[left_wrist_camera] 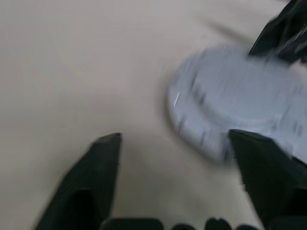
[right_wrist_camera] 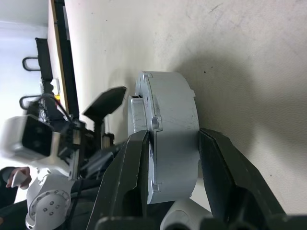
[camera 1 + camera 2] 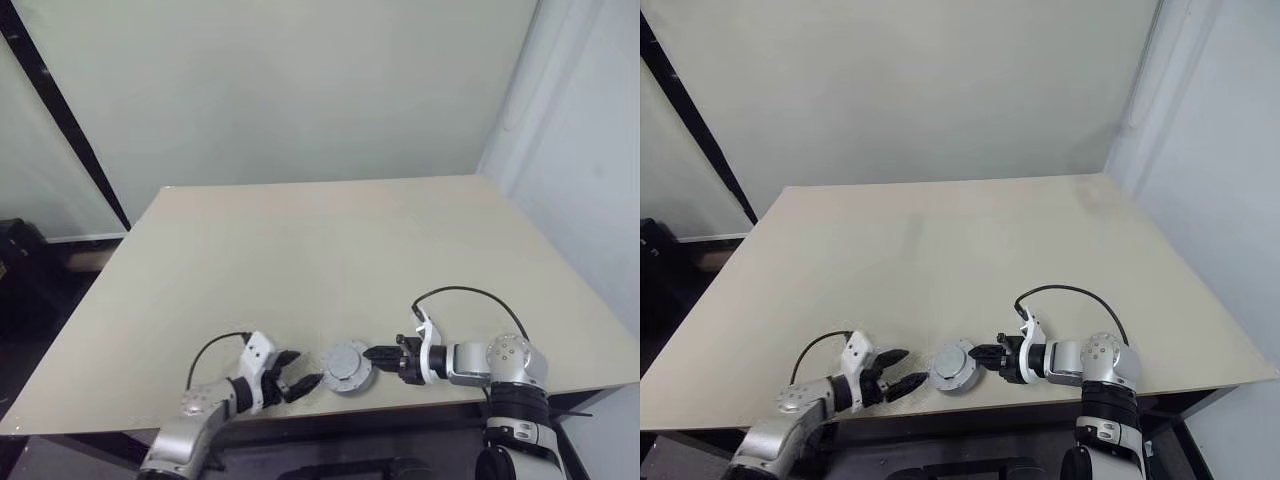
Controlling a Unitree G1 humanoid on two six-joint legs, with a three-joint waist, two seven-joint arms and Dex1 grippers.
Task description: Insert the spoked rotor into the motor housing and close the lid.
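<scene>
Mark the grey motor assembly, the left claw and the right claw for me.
grey motor assembly point(image 3: 347, 368), left eye view, top face.
left claw point(image 3: 297, 382), left eye view, between its open fingertips.
right claw point(image 2: 173, 152), right wrist view, between fingers gripping the assembly.

A plain beige tabletop with one grey round motor housing, lid closed, lying near its front edge.

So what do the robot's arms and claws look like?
Both arms are shiny silver tubes with round joints. A white block sits behind each claw, with a black cable looping out. The left gripper and right gripper each have two black, pointy fingers.
</scene>
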